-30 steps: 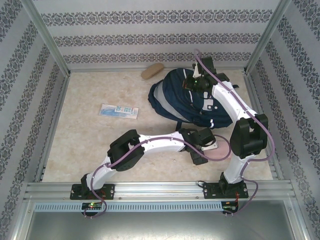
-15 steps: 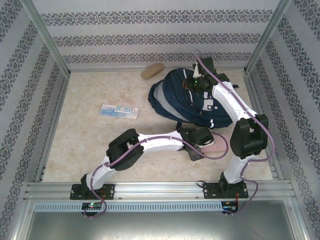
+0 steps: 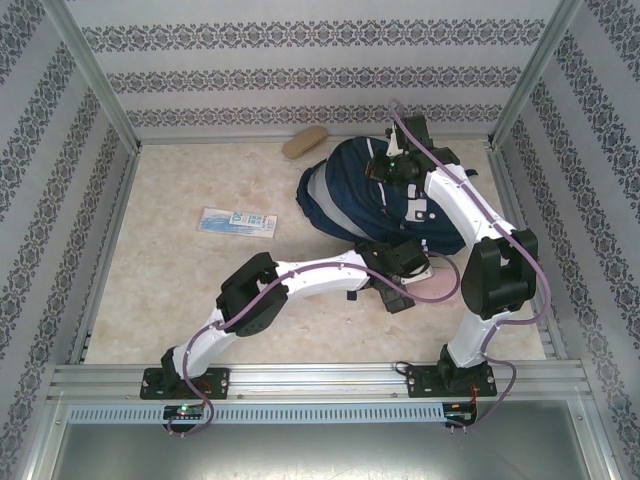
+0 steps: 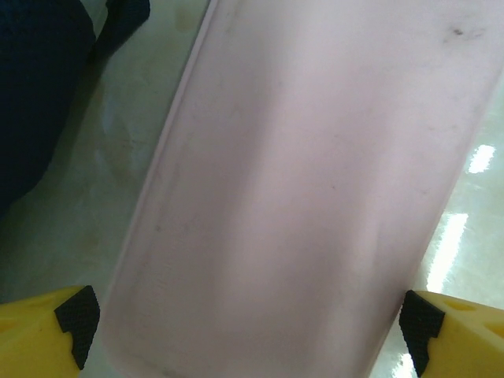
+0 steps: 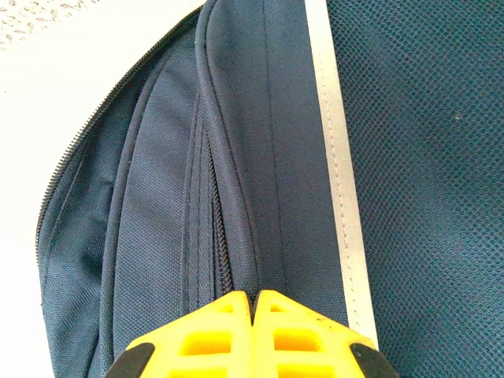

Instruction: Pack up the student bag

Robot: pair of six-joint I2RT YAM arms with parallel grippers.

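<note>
The student bag (image 3: pixel 345 195), navy with a grey patch, lies at the back right of the table. My right gripper (image 3: pixel 388 168) sits on its top. In the right wrist view the yellow tips (image 5: pixel 256 298) are shut together on a fold of the bag's fabric (image 5: pixel 236 197), beside a closed zipper and a white stripe. A flat pink case (image 3: pixel 438 290) lies just in front of the bag. My left gripper (image 3: pixel 405 280) hovers over it, open. Its two fingertips (image 4: pixel 75 327) straddle the case (image 4: pixel 299 181), one at each long edge. A dark corner of the bag (image 4: pixel 39 94) shows at the upper left.
A blue-and-white packet (image 3: pixel 237 221) lies flat at mid-left. A tan oblong object (image 3: pixel 305 142) rests by the back wall, just left of the bag. Patterned walls and metal posts close in the table on three sides.
My left gripper has moved away from the near edge toward the bag and now covers more of the pink case. The right arm and the bag have stayed put.
</note>
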